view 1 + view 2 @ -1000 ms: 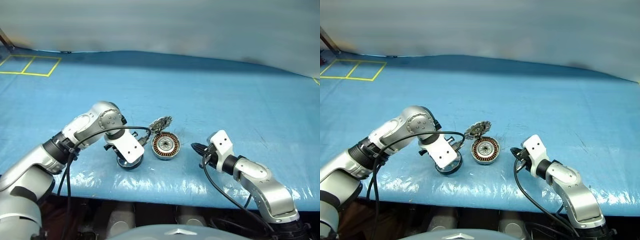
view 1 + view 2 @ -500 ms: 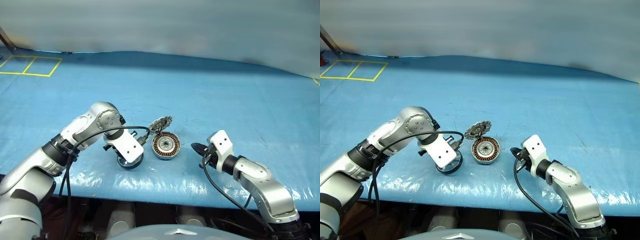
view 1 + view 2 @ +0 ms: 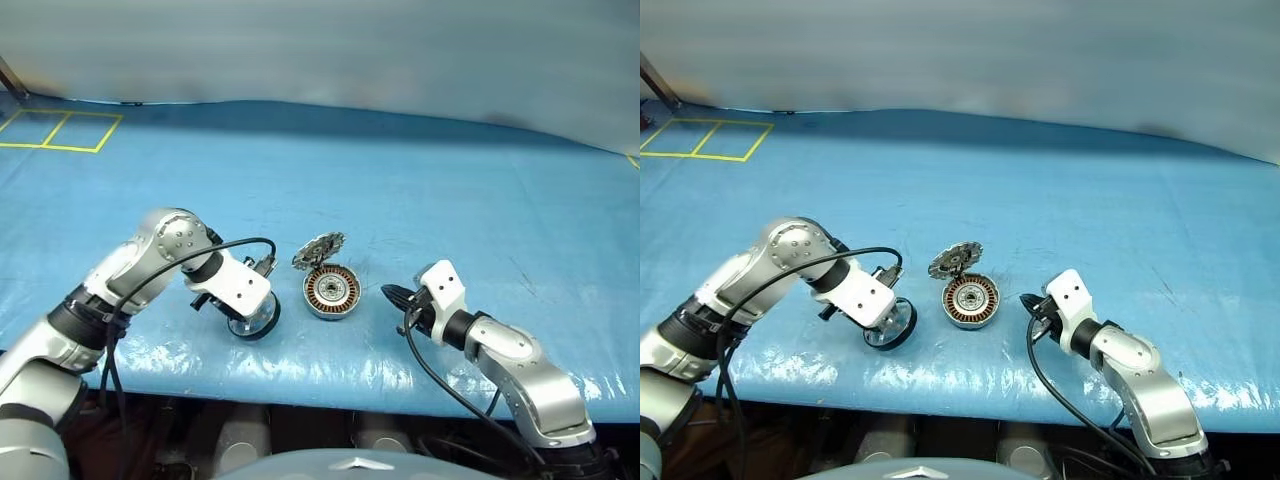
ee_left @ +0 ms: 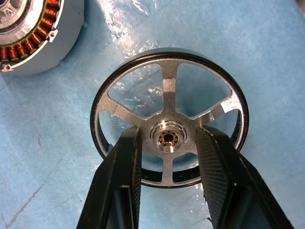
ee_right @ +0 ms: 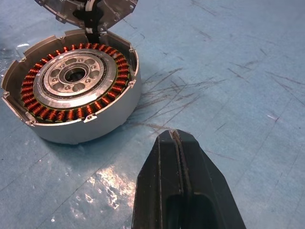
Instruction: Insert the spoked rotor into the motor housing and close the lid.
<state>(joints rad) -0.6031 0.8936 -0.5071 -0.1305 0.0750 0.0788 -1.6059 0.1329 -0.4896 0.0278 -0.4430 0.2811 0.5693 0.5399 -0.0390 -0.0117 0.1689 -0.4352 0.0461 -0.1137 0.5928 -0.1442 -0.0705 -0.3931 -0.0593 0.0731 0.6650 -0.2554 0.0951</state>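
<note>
Now the left gripper (image 4: pixel 167 143) pinches the hub of the spoked rotor (image 4: pixel 169 117) just beside the motor housing (image 3: pixel 331 292), whose lid (image 3: pixel 319 248) stands up open to let it in, while the right gripper (image 5: pixel 183 157) waits nearby, shut and empty.

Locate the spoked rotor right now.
The spoked rotor is between the left gripper fingers, just left of the motor housing near the blue table's front edge.

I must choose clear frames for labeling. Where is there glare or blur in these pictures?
Eye views: glare streaks on the blue sheet near its front edge, and the far background is blurred. Left wrist view: small glints on the sheet seen through the spoked rotor, which is sharp. Right wrist view: a bright patch beside the motor housing.
</note>
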